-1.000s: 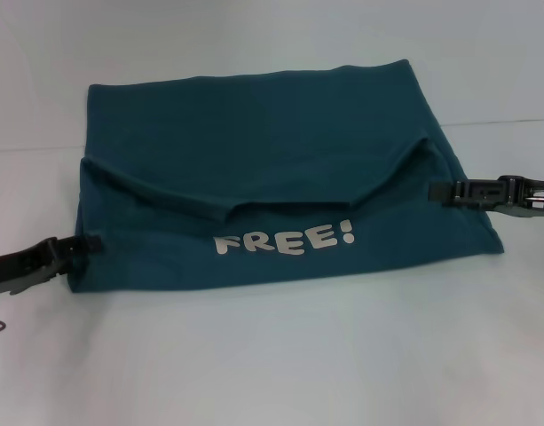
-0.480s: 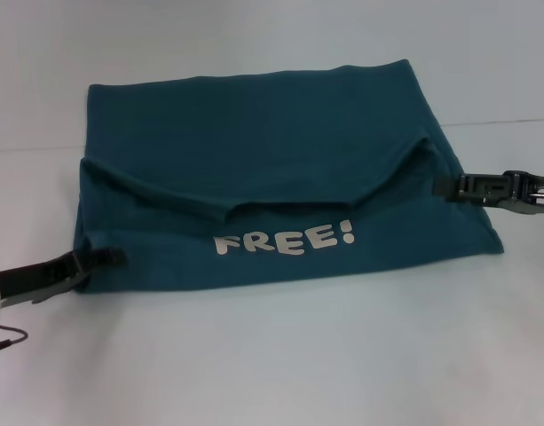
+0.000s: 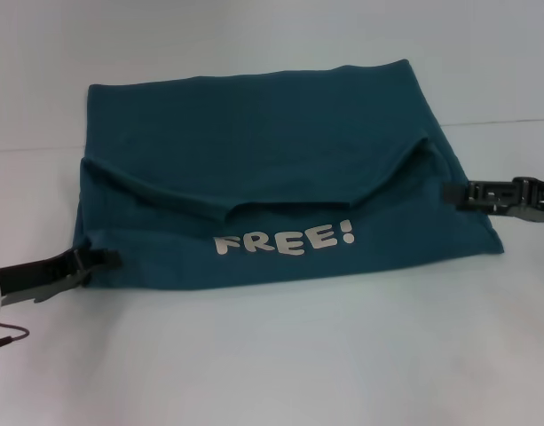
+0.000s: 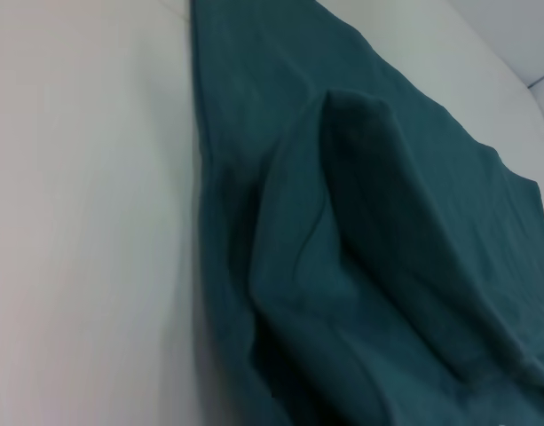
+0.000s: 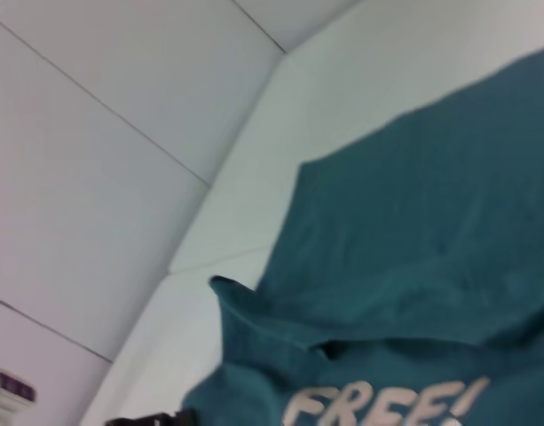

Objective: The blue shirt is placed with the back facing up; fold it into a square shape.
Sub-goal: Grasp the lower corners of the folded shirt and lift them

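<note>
The blue shirt (image 3: pixel 254 151) lies on the white table, its near part folded over so a white "FREE!" print (image 3: pixel 285 240) faces up. A curved fold edge runs across its middle. My left gripper (image 3: pixel 110 258) is low at the shirt's near left corner, its tip touching the cloth. My right gripper (image 3: pixel 449 192) is raised above the shirt's right edge, at the end of the fold. The left wrist view shows the shirt's folded layers (image 4: pixel 369 248) close up. The right wrist view shows the shirt (image 5: pixel 413 248), the print and the left gripper (image 5: pixel 147 419) far off.
The white table (image 3: pixel 280 355) spans the view, with a seam (image 3: pixel 511 121) at the back right. A thin dark cable (image 3: pixel 10 335) hangs by the left arm at the near left edge.
The left gripper has dropped and pushed slightly inward along the shirt's near left corner. The right gripper has drawn back a little to the right. The shirt has not shifted.
</note>
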`<act>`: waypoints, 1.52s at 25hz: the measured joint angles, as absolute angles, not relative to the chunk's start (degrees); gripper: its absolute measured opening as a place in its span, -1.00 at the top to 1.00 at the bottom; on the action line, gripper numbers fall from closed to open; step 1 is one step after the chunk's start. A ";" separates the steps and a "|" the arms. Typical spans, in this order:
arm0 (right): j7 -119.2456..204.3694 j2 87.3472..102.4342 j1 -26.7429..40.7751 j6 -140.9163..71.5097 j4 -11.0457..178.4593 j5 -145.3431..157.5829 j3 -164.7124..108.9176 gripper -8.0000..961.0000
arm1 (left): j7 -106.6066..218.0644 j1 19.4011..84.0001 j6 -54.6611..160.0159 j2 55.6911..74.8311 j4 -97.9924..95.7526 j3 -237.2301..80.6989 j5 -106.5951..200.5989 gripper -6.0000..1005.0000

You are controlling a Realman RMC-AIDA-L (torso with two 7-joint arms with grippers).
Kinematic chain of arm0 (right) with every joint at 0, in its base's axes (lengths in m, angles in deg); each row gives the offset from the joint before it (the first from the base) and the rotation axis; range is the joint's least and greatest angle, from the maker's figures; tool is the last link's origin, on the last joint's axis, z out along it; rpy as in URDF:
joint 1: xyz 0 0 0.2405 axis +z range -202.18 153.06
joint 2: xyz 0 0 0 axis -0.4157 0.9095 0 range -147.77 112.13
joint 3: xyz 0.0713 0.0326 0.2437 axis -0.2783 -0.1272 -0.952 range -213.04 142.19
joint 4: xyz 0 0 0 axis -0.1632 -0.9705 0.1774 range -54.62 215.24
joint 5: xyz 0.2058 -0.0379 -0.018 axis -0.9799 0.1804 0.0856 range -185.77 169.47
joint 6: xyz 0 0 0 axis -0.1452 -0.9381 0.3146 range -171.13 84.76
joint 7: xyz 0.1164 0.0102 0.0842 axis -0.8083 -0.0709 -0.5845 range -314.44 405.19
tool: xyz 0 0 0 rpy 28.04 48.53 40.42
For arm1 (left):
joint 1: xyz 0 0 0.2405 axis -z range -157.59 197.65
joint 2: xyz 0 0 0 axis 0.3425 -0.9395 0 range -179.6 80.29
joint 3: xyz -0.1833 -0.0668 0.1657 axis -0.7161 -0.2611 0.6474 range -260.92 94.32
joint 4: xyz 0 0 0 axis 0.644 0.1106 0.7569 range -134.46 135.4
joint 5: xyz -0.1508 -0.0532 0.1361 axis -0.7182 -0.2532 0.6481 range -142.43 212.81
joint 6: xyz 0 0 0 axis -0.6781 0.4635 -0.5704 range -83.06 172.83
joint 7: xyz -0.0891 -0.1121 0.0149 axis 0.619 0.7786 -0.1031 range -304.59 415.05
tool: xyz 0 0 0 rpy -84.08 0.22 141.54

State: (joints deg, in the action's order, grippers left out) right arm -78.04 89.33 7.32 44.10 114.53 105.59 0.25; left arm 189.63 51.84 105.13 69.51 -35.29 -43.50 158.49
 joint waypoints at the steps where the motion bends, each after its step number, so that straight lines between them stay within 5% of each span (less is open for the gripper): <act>1: -79.02 89.00 7.42 44.09 114.67 106.63 0.23 -0.25 | 189.63 51.89 105.41 69.46 -35.31 -43.49 158.49 0.12; 8: -86.42 85.80 9.33 44.06 115.85 114.57 0.66 -0.25 | 189.88 52.70 108.64 68.50 -35.69 -43.74 158.49 0.66; 16: -96.73 84.00 13.72 42.69 121.17 131.35 0.70 -0.24 | 192.59 53.72 112.96 66.95 -36.23 -43.75 158.48 0.86; 21: -97.27 85.34 15.25 38.40 120.58 137.90 0.72 -0.24 | 192.92 54.20 113.76 66.84 -36.64 -43.51 158.46 0.93; 30: -91.45 90.51 14.85 26.48 119.58 138.45 1.63 -0.24 | 193.03 54.40 113.79 66.92 -36.80 -43.56 158.16 0.93; 38: -90.66 91.83 16.05 20.39 116.06 138.51 4.27 -0.24 | 193.04 54.40 113.79 67.17 -36.80 -43.56 157.97 0.93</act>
State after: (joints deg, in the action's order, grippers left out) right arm -90.66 91.83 16.05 20.39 116.06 138.51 4.27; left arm 193.04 54.40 113.79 67.17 -36.80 -43.56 157.97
